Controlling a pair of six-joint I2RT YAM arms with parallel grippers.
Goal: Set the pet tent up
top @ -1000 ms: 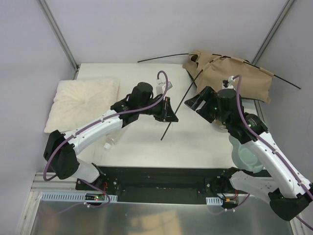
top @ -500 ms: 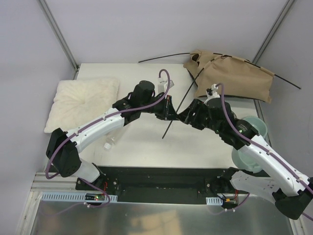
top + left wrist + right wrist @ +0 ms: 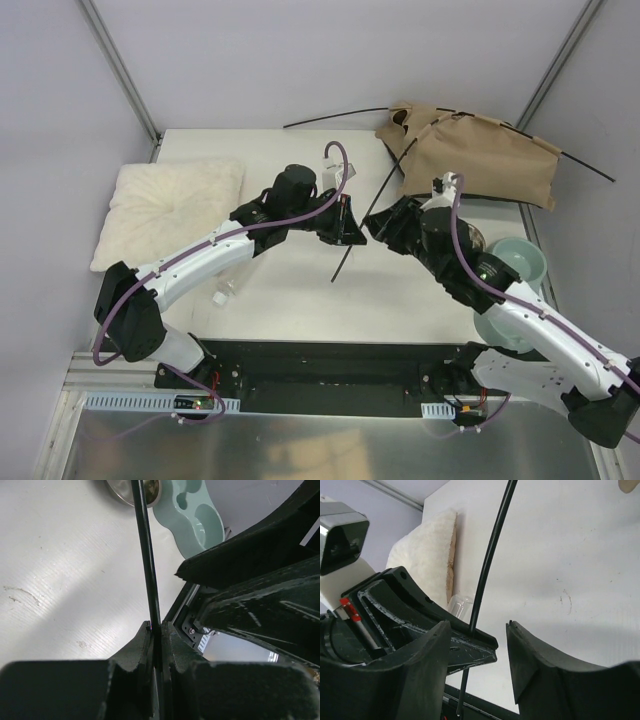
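We find the left claw (image 3: 347, 226) pressed together on a thin black pole (image 3: 342, 266) belonging to the pet tent. In the left wrist view its fingers (image 3: 137, 645) pinch the pole (image 3: 146, 555) at their tips, and the rod runs straight out ahead of them above the white table (image 3: 60, 570). The right claw (image 3: 374, 226) sits just beside the left claw, tip facing tip, with its jaws spread. In the right wrist view the pole (image 3: 490, 555) passes between the two fingers (image 3: 535, 660) with a gap on either side, and we see the left claw (image 3: 465, 642) just past their tips, gripping the same rod. One short end of the pole projects from the claws toward the near table edge. The other end rises away from them to the pet tent (image 3: 480, 160). The tent lies collapsed as a tan fabric heap beyond the right claw, at the far right corner and clear of both claws. A second pole (image 3: 330, 119) juts from the fabric far beyond the left claw, and a third (image 3: 588, 168) sticks out on the right claw's outer side. A cream pillow (image 3: 170, 210) lies well apart on the left claw's outer side. A teal feeder (image 3: 525, 262) rests behind the right claw, beside its arm. In the left wrist view this feeder (image 3: 197, 517) appears ahead of the left claw, with a metal bowl (image 3: 132, 492) just beside it.
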